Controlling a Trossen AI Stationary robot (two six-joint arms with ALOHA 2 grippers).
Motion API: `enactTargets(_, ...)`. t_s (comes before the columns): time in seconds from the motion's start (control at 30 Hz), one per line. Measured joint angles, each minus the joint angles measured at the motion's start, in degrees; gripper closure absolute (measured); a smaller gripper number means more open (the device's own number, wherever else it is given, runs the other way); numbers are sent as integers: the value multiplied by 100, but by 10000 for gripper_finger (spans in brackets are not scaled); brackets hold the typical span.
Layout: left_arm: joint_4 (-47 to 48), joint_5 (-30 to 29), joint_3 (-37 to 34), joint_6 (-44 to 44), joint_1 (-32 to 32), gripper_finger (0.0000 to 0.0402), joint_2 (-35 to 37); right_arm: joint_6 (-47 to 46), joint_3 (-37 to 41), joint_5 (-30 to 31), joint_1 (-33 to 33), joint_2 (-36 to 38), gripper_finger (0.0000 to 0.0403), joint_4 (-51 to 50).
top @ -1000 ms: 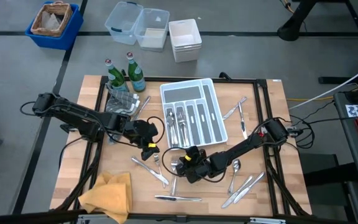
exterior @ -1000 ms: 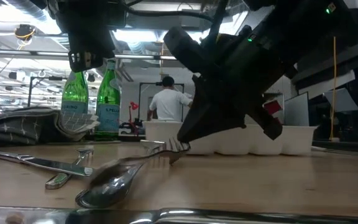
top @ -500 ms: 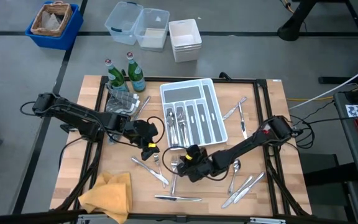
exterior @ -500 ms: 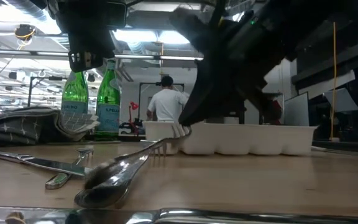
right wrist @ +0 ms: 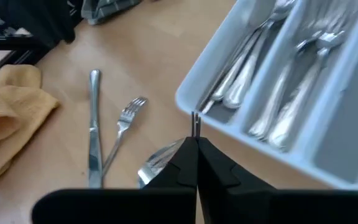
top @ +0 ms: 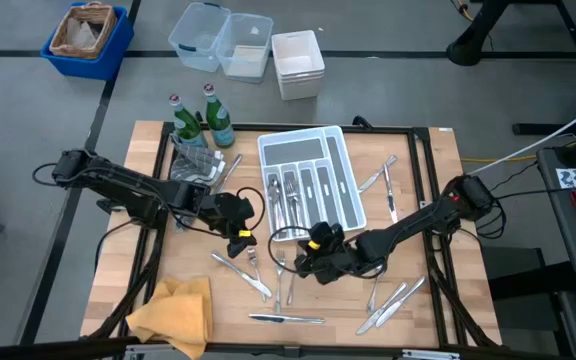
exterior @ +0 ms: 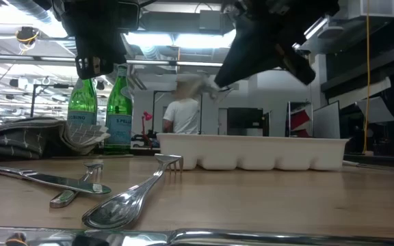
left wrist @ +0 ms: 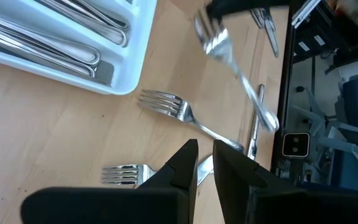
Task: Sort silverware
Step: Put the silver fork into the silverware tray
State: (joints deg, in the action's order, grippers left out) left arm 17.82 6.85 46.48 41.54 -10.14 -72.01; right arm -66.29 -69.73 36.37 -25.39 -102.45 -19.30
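Observation:
My right gripper (top: 306, 260) hangs over the table just in front of the white tray's (top: 340, 142) near end, shut on a silver fork (left wrist: 238, 78). The tray lies flat with several forks and spoons (top: 286, 195) in its slots. More silverware lies loose on the wood: forks (top: 243, 270) near the middle, pieces at the right (top: 388, 188) and near right (top: 393, 298), and a knife (top: 286, 319) by the near edge. My left gripper (left wrist: 205, 163) hovers left of the tray, open by a narrow gap with nothing between its fingers. My right gripper pinches the fork at its tine end (left wrist: 209, 34) between its two fingers, slanting down from the table's right side. The thin tine tips (right wrist: 194, 121) stick out past the fingertips. The handle slants down below the fingers, and the whole fork is clear of the table.
Two green bottles (top: 203, 120) and a grey cloth (top: 196, 165) stand at the far left of the table. A yellow cloth (top: 173, 310) lies at the near left corner. Forks and a knife (exterior: 132, 195) lie on the wood close to the low camera.
My right gripper has risen from the table top with the fork and rolled a little, staying shut. The fork, low over the wood a second ago, now hangs above the tray rim's height. The fork beside it stayed on the table.

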Motion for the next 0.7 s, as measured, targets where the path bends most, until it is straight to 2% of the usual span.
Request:
enactTargets(0.2,-30,-2,0,0,-1,361,0,641,-1,106,396,462,400,-457)
enactTargets(0.3,-33,-27,0,0,0,361,1,1250,-2,-93,756,634,400,-473)
enactTargets(0.7,-43,-454,0,53,-1,361,2,3983,-2,-2204,2629,754,400,-191)
